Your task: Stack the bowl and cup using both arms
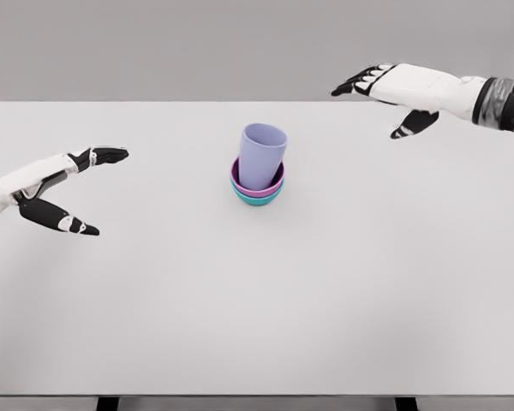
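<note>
Nearest the camera, the left hand (64,193) is held above the white table (257,325) near its left edge, fingers apart and empty. Mid-table, a lavender cup (262,156) is seen leaning inside a purple bowl (278,185) nested in a teal bowl (257,200). Toward the far right corner, the right hand (392,92) is held with fingers spread, empty.

head view: taken from above, angled down and forward | whole bench (257,325) is seen, moderately near | far wall is included

Lavender cup (262,154) upright in stacked bowls (257,190) — mid-table.
</note>
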Robot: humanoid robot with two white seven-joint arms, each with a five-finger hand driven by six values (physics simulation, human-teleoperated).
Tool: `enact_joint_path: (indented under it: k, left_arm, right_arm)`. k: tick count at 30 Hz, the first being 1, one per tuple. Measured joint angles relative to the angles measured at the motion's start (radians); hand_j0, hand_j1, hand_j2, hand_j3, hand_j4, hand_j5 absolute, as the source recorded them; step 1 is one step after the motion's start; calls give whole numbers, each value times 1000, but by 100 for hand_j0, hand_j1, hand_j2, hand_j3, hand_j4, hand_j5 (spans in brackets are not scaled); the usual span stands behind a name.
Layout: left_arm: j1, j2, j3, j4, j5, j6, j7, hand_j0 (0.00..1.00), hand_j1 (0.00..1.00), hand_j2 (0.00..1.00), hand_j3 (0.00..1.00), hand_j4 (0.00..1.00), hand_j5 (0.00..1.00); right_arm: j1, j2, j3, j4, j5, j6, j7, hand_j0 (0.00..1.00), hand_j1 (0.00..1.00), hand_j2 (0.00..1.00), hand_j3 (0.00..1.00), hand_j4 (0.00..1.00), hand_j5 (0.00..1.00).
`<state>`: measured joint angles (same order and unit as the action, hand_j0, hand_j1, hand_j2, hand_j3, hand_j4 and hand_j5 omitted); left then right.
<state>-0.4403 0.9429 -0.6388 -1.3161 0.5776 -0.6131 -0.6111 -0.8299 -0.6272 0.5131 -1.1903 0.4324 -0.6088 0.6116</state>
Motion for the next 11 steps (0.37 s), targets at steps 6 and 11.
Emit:
enact_joint_path:
  k: [6, 11]
  left_arm:
    - [2, 3, 21, 27, 9, 0, 0, 100, 100, 100, 100, 100, 100]
    - [0, 1, 38, 62, 1, 0, 0, 100, 100, 100, 100, 100, 100]
  right_arm:
    - [37, -80, -1, 13, -32, -4, 0, 100, 100, 100, 100, 100, 100]
    - [38, -94, 4, 15, -37, -5, 0, 100, 100, 100, 100, 100, 100]
